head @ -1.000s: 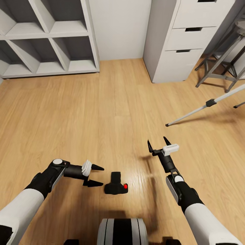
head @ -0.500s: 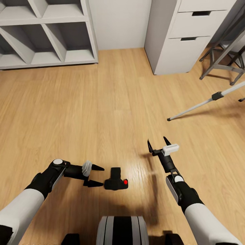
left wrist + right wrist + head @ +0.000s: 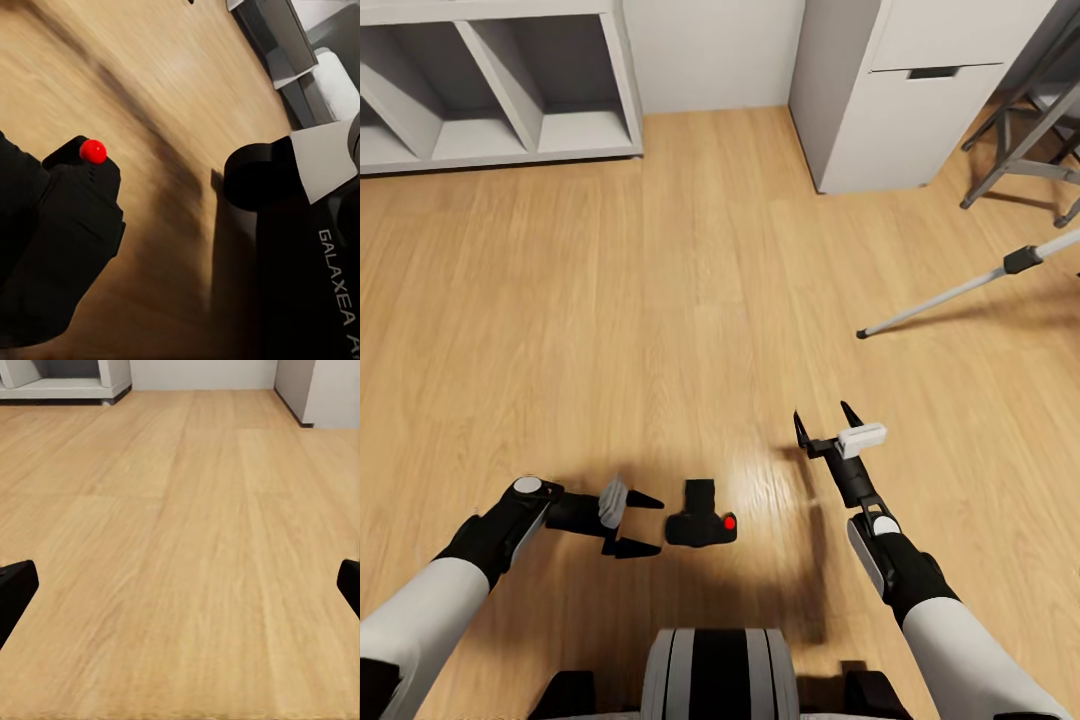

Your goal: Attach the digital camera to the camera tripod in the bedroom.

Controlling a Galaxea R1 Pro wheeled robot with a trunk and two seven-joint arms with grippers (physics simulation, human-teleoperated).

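The digital camera [image 3: 701, 520], small and black with a red button on top, lies on the wood floor just ahead of my base. In the left wrist view the camera [image 3: 64, 232] is very close, its red button showing. My left gripper [image 3: 640, 522] is open, its two black fingers pointing at the camera from the left, a short gap away. Further right, my right gripper [image 3: 826, 420] hangs open above bare floor. One silver leg of the camera tripod [image 3: 960, 293] with a black joint reaches in from the right edge.
A grey cube shelf [image 3: 490, 90] stands at the back left and a white drawer unit [image 3: 900, 100] at the back right. Grey stool legs [image 3: 1025, 150] stand at the far right. Open wood floor [image 3: 690, 300] lies between them.
The head view has tilted down, so shelf and drawers slid up in the picture. My left gripper has lowered slightly and sits a bit closer to the camera. The right gripper has not moved.
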